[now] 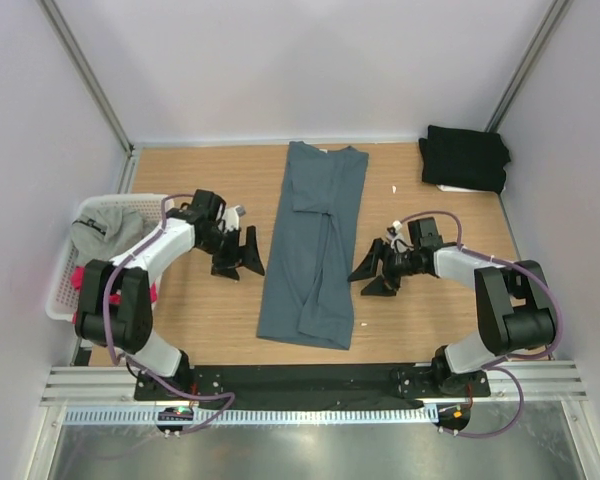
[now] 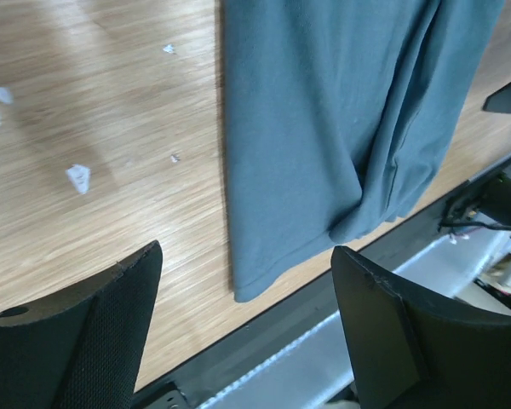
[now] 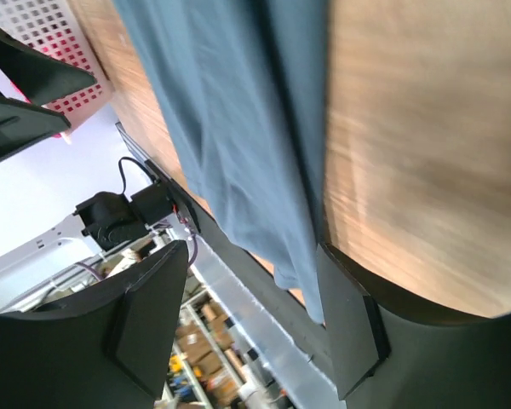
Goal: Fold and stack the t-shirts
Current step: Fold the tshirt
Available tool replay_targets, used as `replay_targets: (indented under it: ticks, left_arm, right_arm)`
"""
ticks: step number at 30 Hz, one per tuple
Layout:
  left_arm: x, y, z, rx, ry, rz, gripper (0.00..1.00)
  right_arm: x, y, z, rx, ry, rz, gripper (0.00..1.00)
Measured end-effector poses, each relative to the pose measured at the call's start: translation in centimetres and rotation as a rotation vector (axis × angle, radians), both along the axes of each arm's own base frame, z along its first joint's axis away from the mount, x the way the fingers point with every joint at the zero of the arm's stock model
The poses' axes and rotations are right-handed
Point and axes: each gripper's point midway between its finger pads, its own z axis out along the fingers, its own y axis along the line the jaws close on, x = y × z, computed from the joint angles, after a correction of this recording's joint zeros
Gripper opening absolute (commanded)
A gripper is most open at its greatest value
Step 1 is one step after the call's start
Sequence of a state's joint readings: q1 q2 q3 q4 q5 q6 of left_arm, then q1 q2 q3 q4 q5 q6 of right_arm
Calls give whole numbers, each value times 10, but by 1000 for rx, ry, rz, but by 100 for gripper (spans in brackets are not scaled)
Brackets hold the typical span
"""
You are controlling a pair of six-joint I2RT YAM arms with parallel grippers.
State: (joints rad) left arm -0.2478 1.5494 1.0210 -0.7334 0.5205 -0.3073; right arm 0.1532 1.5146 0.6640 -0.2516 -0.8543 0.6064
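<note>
- Shirt in slate blue-grey point(image 1: 312, 245) lies in the middle of the table point(image 1: 200, 310) in the top view. It is a long narrow strip with the collar far and the hem near. The left gripper point(image 1: 242, 255) stands just left of it and the right gripper point(image 1: 373, 275) just right, both with jaws apart and empty. A black shirt point(image 1: 465, 158) sits folded in the far right corner, and a light grey shirt point(image 1: 105, 230) waits in the basket point(image 1: 60, 285) at the left.
- Left wrist view: the fingers point(image 2: 102, 324) stand wide over bare wood. The strip's near corner shows ahead between them, untouched.
- Right wrist view: the jaws are also apart. The cloth's edge runs close to one finger; whether it touches, I cannot tell.
- I judge the cross fold comes next. Each gripper should pinch all layers at its own near corner, then both should lift and carry level, at one pace, so the hem lands square on the collar.
</note>
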Motion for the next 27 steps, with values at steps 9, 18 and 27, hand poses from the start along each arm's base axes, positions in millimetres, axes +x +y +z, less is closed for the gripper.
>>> replay_targets:
  ticks: [9, 18, 27]
  left_arm:
    - [-18, -13, -43, -66, 215, 42, 76]
    - [-39, -17, -52, -107, 313, 74, 61]
    - [-75, -29, -56, -106, 352, 19, 44]
  right_arm:
    - [-41, -2, -32, -92, 133, 0, 67]
    - [-70, 13, -37, -101, 197, 72, 61]
    - [-84, 23, -39, -97, 252, 92, 59]
